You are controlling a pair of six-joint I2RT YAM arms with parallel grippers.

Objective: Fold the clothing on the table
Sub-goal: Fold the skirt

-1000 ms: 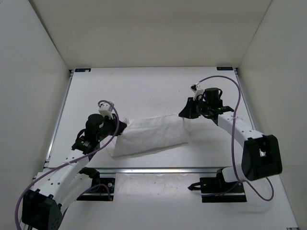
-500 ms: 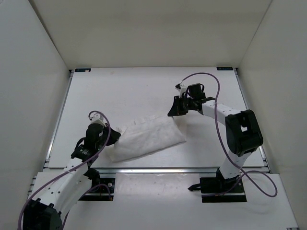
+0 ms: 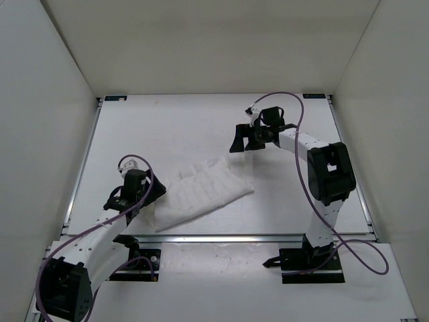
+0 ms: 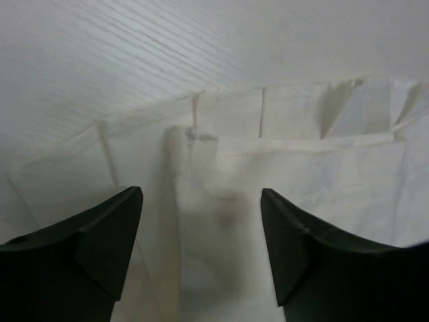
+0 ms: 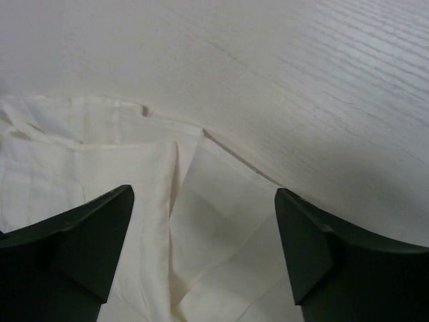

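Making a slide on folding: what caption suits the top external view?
Left gripper and right gripper, jaws open, flank the wrinkled white clothing lying diagonally on the table.

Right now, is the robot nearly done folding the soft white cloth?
Partway. The soft white ribbed garment already lies doubled into a long layered strip on the flat white table. Nothing is held: left gripper and right gripper hover open over its ends. Folding it shorter probably remains.
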